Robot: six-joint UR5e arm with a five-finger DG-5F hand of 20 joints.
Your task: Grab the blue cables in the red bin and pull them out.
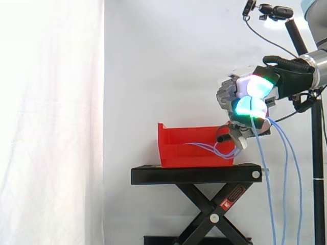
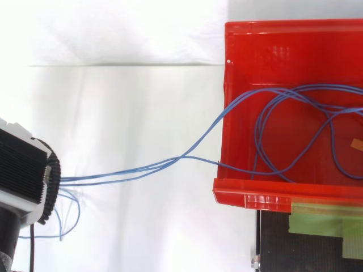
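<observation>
The red bin [image 1: 189, 153] stands on a black stand [image 1: 194, 174]. Thin blue cables [image 2: 170, 163] run from loops lying inside the bin [image 2: 255, 199], over its rim, and across the open gap to my hand [image 2: 22, 170]. In the side view the hand [image 1: 245, 97] hangs above and just right of the bin's right end. Its fingers are curled, with pads glowing white, green and cyan. From the hand, cable ends [image 1: 283, 168] hang straight down towards the floor, while other strands [image 1: 214, 148] dip back into the bin.
A scissor-lift frame [image 1: 212, 214] carries the stand. Green tape [image 2: 323, 218] sits on the stand just outside the bin's rim. A small orange tag [image 2: 356, 144] lies in the bin. A camera on a pole [image 1: 276, 11] stands above the arm. A white curtain hangs behind.
</observation>
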